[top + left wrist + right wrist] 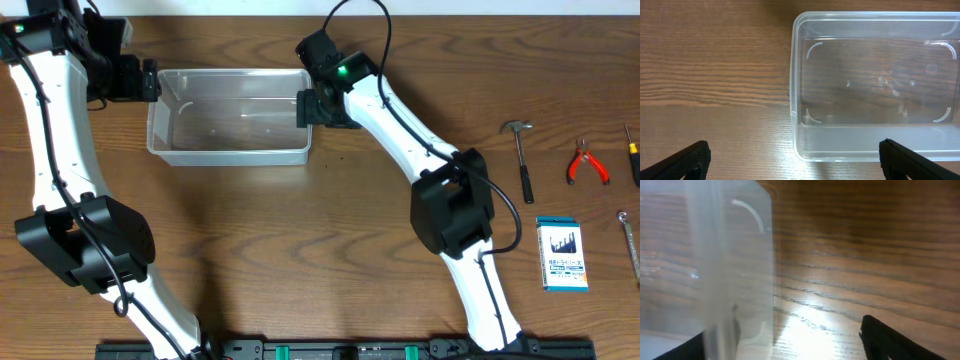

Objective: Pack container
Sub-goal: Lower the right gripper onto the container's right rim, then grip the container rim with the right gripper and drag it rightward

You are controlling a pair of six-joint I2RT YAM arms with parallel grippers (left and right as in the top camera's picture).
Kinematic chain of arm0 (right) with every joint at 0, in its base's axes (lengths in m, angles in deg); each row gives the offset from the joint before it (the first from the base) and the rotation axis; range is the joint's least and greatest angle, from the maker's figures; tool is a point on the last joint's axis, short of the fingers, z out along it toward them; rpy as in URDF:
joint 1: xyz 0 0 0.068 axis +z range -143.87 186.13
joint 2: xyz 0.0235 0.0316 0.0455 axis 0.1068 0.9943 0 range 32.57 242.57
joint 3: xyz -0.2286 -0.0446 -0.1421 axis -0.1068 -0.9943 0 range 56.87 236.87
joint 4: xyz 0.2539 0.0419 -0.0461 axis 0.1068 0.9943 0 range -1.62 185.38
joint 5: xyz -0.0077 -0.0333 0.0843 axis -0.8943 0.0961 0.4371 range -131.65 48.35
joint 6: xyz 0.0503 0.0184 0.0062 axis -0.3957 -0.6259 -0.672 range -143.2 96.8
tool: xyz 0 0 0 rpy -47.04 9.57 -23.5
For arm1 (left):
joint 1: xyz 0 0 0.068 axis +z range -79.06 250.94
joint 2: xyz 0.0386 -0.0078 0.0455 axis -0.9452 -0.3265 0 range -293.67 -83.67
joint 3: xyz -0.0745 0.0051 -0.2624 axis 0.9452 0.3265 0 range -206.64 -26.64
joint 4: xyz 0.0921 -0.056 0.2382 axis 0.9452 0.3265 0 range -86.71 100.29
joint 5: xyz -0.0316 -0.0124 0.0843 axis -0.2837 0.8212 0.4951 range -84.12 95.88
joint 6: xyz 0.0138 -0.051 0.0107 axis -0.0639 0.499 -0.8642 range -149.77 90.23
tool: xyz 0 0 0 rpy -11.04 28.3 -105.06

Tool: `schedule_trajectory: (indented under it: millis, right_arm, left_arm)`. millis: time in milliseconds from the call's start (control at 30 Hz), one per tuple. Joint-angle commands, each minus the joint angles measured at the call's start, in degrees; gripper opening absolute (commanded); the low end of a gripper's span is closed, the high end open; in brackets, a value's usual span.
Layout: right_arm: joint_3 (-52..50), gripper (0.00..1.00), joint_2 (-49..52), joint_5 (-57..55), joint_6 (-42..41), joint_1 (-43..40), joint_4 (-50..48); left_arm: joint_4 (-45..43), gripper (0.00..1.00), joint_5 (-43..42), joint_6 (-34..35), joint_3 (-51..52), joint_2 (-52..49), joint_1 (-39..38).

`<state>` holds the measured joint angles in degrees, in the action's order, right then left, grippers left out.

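The clear plastic container (228, 157) stands empty at the back of the wooden table, left of centre. My left gripper (152, 83) hovers at its left end. In the left wrist view that gripper (795, 161) is wide open, with the container (796, 75) corner between its black fingertips (687, 159) and nothing gripped. My right gripper (304, 107) is at the container's right end. In the right wrist view it (785, 347) is open and straddles the end wall (715, 255): one finger shows dimly through the plastic, the other finger (890, 340) stands outside over bare wood.
At the table's right side lie a hammer (521, 158), red-handled pliers (586, 163), a blue-and-white card pack (562, 254), a wrench (628, 240) and a screwdriver (633, 160) at the edge. Both arms' bases stand along the front edge.
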<state>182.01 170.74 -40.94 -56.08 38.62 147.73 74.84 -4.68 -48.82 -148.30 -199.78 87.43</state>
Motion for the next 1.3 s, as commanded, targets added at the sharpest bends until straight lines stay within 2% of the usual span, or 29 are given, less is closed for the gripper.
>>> schedule_trajectory:
  millis: [0,133,633,867,1267]
  right_arm:
    - [1.25,0.72,0.85,0.63,0.37,-0.11,-0.11]
    - [1.25,0.54,0.85,0.63,0.37,-0.11,-0.13]
    - [4.46,0.11,0.83,-2.23,0.35,-0.28,0.59]
    - [12.68,0.01,0.83,-6.73,0.39,-0.33,5.55]
    - [16.20,0.01,0.81,-6.78,0.37,-1.09,10.10]
  left_arm:
    - [-0.02,0.98,-0.74,0.92,-0.81,-0.59,0.17]
    - [-0.02,0.98,-0.74,0.92,-0.81,-0.61,0.17]
    - [0.15,0.98,-0.74,0.92,-0.79,-0.61,0.17]
    - [0.35,0.98,-0.74,0.92,0.13,-0.61,0.20]
    - [0.37,0.98,-0.72,0.90,2.62,-0.70,0.20]
